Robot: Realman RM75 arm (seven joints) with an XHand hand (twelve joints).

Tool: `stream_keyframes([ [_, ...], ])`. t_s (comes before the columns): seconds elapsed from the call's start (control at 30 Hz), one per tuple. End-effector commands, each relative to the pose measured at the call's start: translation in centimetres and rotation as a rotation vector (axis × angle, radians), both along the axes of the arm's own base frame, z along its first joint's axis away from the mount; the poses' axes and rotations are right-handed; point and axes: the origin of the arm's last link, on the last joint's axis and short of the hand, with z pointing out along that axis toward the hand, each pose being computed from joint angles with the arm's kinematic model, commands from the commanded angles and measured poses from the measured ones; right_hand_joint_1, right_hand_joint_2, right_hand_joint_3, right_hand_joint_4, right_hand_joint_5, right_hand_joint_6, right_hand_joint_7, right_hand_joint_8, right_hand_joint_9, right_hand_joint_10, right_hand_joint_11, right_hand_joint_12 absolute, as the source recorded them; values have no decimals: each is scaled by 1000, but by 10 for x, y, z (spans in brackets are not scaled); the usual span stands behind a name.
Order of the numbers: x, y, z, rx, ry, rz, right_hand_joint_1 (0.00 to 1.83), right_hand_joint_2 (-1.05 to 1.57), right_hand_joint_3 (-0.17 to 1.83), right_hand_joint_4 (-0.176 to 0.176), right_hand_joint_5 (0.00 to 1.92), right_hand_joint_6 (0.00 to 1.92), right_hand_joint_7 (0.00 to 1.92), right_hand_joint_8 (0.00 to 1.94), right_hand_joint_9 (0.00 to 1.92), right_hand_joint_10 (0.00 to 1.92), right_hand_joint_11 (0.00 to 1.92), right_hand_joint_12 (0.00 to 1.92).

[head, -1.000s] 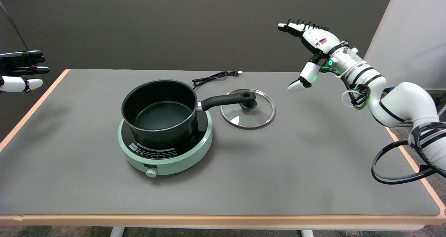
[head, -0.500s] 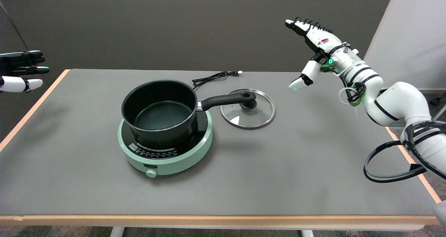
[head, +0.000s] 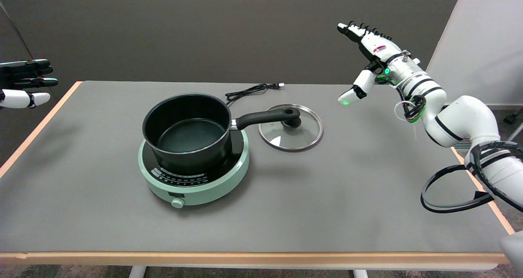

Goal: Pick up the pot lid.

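I see pot lid (head: 291,127) flat on table (head: 347,196), right of pot (head: 187,131) | my right robot hand (head: 365,61) spread, empty, raised right of lid, apart from it

You have even, soft light from above, and the picture is sharp everywhere. The pot (head: 187,131) throws only a faint shadow on the table (head: 327,196). The lid (head: 291,126) shows small glare.

Black saucepan (head: 188,131), upright on mint-green induction hob (head: 195,175), handle pointing right | hob on grey table (head: 327,196), knob at front | black power cord (head: 251,90) lying behind pan, plug end toward far table edge
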Motion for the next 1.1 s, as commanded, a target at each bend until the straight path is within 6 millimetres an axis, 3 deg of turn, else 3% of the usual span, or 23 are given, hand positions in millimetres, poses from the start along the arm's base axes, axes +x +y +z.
stream_keyframes([
  [0.03,0,-7,-4,3,-1,-6,1130,-563,919,176,51,51,51,51,51,51,51,51],
  [0.4,-4,-28,-32,120,62,-32,1129,-537,902,176,48,48,48,48,48,48,48,48],
  [1.1,1,-25,-34,121,51,-16,1130,-519,909,176,48,48,48,48,48,48,48,48],
])
